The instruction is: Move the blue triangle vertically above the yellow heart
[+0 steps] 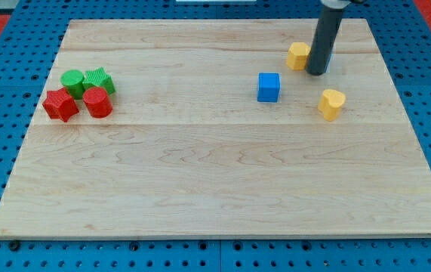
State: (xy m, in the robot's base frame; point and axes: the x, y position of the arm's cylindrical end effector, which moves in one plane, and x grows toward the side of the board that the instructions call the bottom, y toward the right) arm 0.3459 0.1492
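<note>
My tip (317,72) rests on the wooden board (215,174) near the view's top right. It is just right of a yellow block (297,55), touching or almost touching it and hiding its right side. The yellow heart (332,103) lies below and slightly right of the tip, apart from it. A blue block (269,87) that looks like a cube lies left of and a little below the tip. I cannot make out a blue triangle; the rod hides what is behind it.
At the view's left is a tight cluster: a green round block (72,80), a green star-like block (99,78), a red star-like block (60,104) and a red round block (97,102). Blue perforated table surrounds the board.
</note>
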